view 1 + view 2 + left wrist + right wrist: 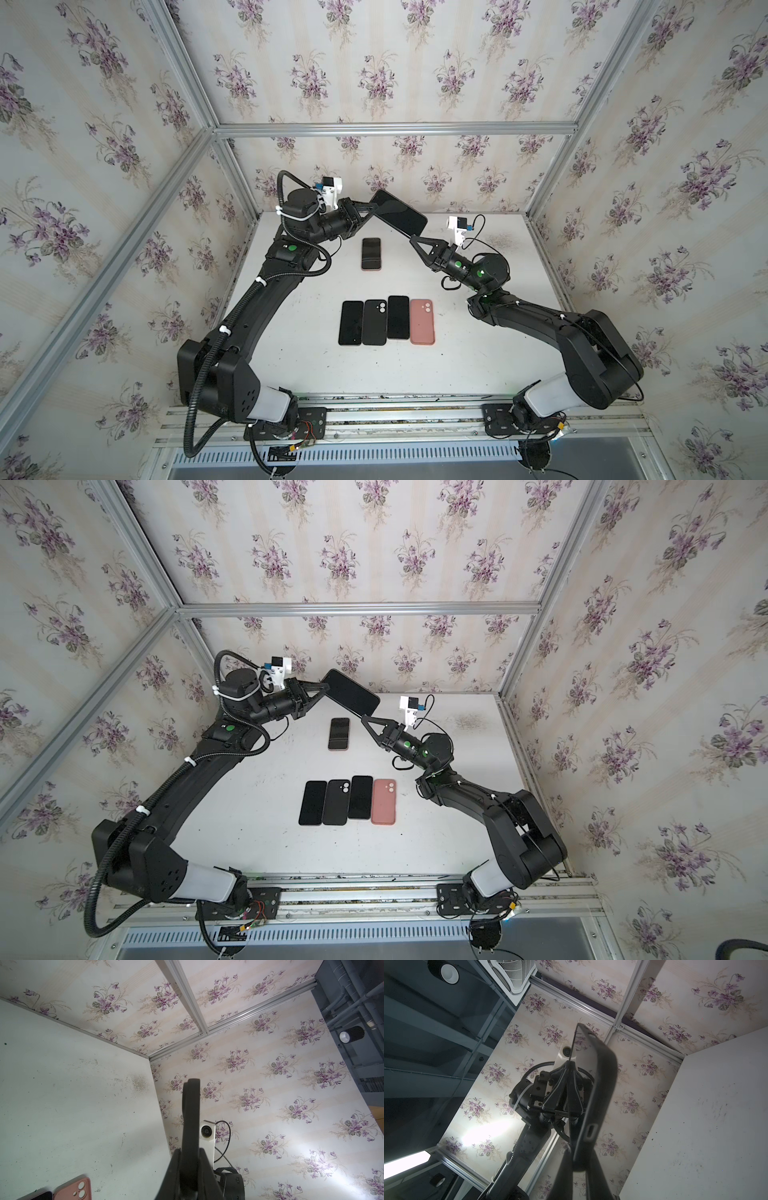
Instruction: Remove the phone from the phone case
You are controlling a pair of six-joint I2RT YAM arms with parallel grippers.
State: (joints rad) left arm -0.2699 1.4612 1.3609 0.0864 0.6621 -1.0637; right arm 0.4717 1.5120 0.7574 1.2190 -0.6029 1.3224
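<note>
- The phone (399, 212) (351, 692), in its black case (600, 1084), is hanging in the air over the 12 o'clock edge of the table (478, 353). In both top views it is slanting from 10 to 4 o'clock.
- The left claw (371, 204) is pinching the phone's 10 o'clock end, fingers pressed onto it.
- In the left wrist view the phone (191, 1115) is showing edge-on, rising from between that claw's fingers (176, 1167).
- The right claw (412, 239) is pinching the 4 o'clock end. In the right wrist view its fingers (564, 1167) are clamping the case just beside the charging-port cut-out.
- The case is wrapping the phone's back and edge, and the screen is reflecting the wallpaper.
- A lone phone (371, 253) in a pinkish case is lying flat on the table, at 6 o'clock from the held one and apart from it.
- Further toward 6 o'clock, four things are lying side by side. From 9 to 3 o'clock these are a bare phone (351, 323), an empty black case (375, 322), another bare phone (398, 318) and an empty pink case (422, 322).
</note>
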